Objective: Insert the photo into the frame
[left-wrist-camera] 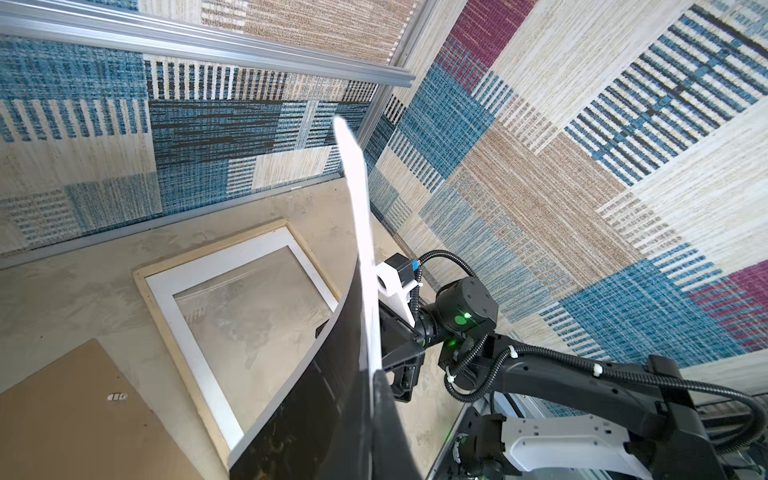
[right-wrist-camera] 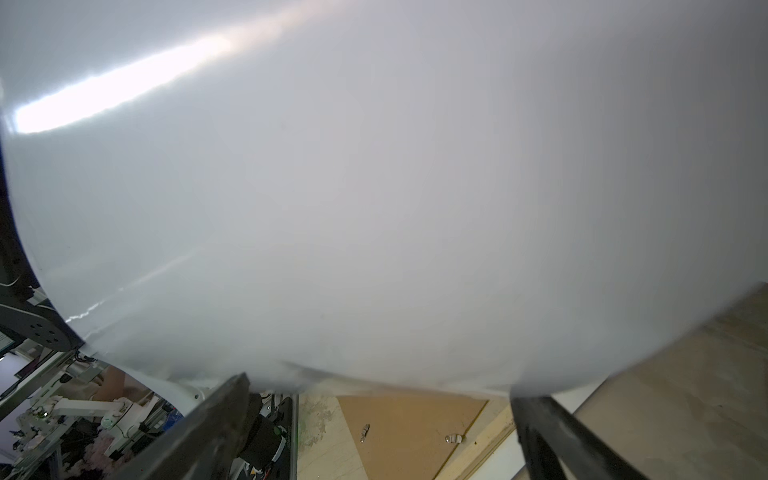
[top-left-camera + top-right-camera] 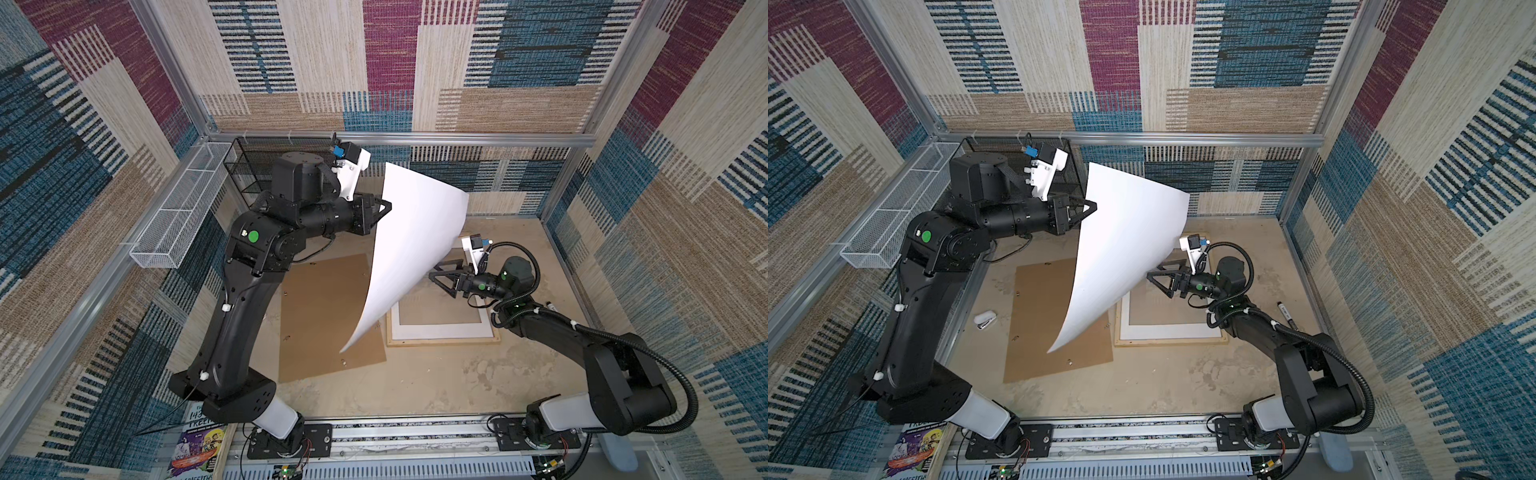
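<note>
Aloft, photo [image 3: 415,249] in left gripper [image 3: 389,205]

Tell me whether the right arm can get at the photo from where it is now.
Probably yes. The right gripper is open, right at a side edge of the hanging photo, with nothing between them. The left gripper is shut on the opposite edge, holding the sheet up.

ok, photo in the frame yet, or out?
Out. The photo hangs curled in the air, its edge pinched by the left gripper; the frame lies on the table holding only the white mat.
</note>
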{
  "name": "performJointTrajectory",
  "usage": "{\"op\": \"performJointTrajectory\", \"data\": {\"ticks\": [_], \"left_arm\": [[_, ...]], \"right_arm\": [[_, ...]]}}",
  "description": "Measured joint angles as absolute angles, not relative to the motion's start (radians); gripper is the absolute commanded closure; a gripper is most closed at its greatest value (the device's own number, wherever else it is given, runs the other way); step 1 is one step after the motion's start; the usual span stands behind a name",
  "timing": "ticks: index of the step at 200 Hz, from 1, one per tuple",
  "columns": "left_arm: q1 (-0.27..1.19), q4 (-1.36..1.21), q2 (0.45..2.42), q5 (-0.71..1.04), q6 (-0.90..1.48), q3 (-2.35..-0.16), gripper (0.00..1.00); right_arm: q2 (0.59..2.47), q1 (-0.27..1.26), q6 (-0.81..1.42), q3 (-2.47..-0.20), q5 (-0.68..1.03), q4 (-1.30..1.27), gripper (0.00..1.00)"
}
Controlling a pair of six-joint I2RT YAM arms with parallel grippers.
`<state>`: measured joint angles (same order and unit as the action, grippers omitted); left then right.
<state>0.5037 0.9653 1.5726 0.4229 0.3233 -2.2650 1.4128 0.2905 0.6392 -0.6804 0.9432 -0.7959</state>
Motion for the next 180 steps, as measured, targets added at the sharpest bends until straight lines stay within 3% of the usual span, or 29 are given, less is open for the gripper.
{"op": "performJointTrajectory", "data": {"ticks": [180], "left_arm": [[0.437,0.899,1.509,0.343,0.315,-2.076,1.00]], "right_arm": [[1.196,0.285,0.653,-0.576,0.886,-0.702,0.00]]}}
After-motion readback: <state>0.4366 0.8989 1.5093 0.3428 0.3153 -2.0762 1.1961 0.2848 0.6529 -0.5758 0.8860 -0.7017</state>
